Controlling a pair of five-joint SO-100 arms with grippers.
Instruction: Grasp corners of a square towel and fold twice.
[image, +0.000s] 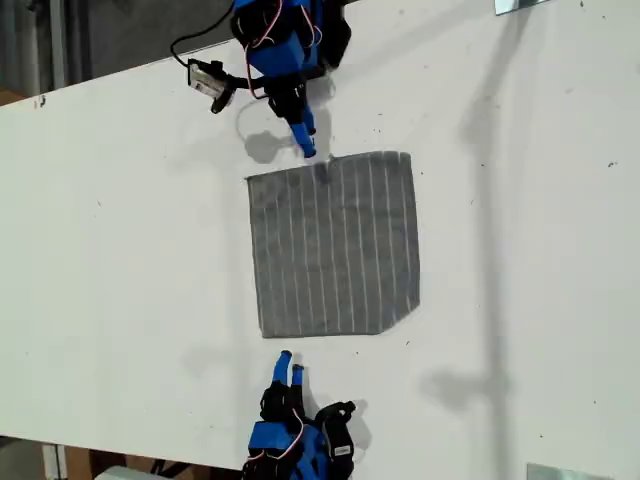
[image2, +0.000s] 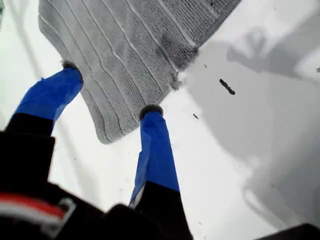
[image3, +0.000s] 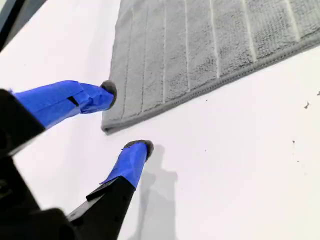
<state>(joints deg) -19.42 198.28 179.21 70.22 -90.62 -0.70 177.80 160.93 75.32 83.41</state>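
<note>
White table, lightly speckled; dark mark noted on it; floor seen beyond.

Grey towel with pale stripes; white table, perhaps speckled.

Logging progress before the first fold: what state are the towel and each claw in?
towel: lying flat, unfolded, not gripped.
my first gripper: claw open, straddling a towel corner.
my second gripper: claw open by another corner, holding nothing.
</note>
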